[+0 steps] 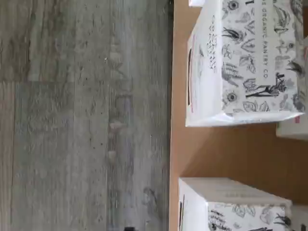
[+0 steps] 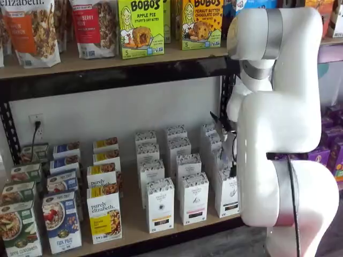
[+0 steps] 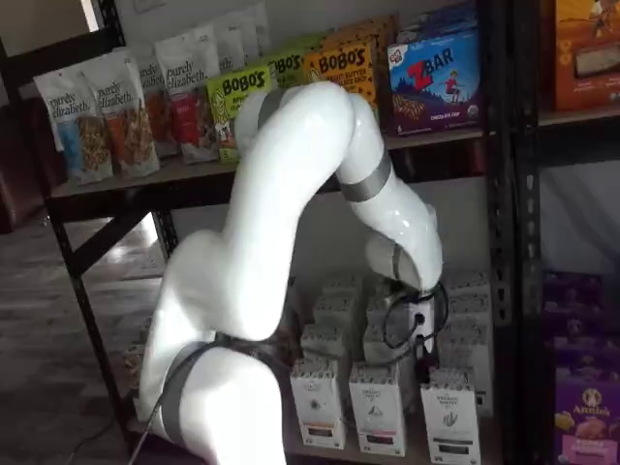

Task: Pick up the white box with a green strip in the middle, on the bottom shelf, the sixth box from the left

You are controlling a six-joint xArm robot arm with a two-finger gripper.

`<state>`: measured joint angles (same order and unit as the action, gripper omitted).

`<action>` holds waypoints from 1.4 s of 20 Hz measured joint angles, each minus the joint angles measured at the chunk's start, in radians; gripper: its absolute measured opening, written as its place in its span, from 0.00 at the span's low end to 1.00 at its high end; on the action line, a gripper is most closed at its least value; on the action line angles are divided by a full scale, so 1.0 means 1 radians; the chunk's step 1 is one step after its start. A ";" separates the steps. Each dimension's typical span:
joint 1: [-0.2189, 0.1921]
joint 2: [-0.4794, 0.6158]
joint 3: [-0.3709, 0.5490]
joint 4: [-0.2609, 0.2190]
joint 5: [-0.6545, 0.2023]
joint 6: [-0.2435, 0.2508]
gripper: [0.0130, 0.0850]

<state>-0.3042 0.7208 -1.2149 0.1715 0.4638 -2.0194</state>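
Note:
Tall white boxes with speckled tops stand in three columns on the bottom shelf (image 2: 132,224). The rightmost front white box (image 2: 228,196) has a dark strip on its front; it also shows in a shelf view (image 3: 450,418). My gripper (image 3: 423,355) hangs from the white wrist just above and behind this front box. Only dark fingers and a cable show, but it is open. In the wrist view I look down on two white boxes on the pale shelf board (image 1: 216,154). One (image 1: 231,207) has a dark strip, the other (image 1: 245,62) a reddish one.
Colourful granola and cereal boxes (image 2: 102,206) fill the shelf's left part. A black upright (image 2: 228,91) and the upper shelf with Bobo's boxes (image 2: 140,27) are above. Purple boxes (image 3: 586,407) stand at the right. Grey wooden floor (image 1: 82,120) lies in front of the shelf.

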 joint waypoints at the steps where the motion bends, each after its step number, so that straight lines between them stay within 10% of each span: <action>1: -0.001 0.004 -0.011 -0.031 0.021 0.027 1.00; 4: -0.010 0.043 -0.093 -0.155 0.118 0.128 1.00; 28: -0.008 0.272 -0.266 -0.313 -0.009 0.267 1.00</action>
<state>-0.3125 0.9931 -1.4806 -0.1411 0.4545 -1.7522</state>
